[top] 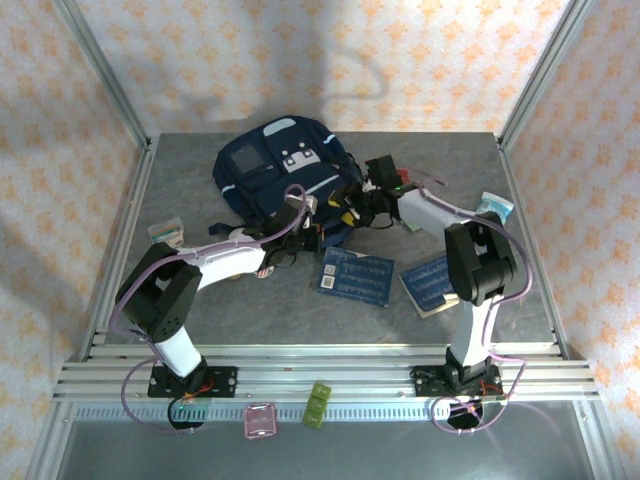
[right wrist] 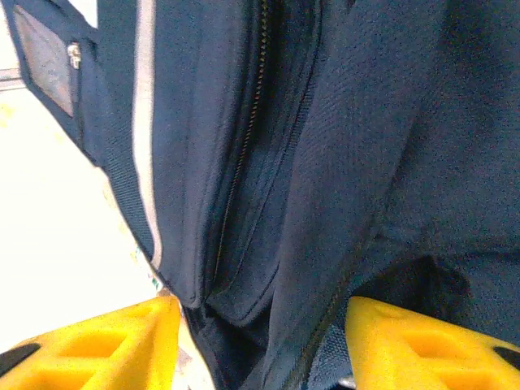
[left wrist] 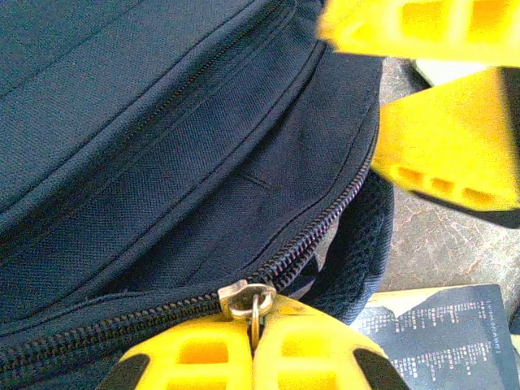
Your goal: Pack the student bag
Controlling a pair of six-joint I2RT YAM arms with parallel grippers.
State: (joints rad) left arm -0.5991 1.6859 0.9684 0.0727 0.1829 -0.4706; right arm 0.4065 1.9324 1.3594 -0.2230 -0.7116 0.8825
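Left hand [left wrist: 253,340] tight on zipper pull [left wrist: 244,297] at student bag [left wrist: 162,162] edge; right hand [right wrist: 260,337] wide, astride its fabric.

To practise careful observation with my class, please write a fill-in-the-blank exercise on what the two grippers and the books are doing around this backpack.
1. The left gripper has its jaws ___ on the zipper pull.
2. The right gripper has its jaws ___, with student bag fabric seen between them.
3. Two blue books lie on the ___, outside the bag.
Missing words: shut; open; table.
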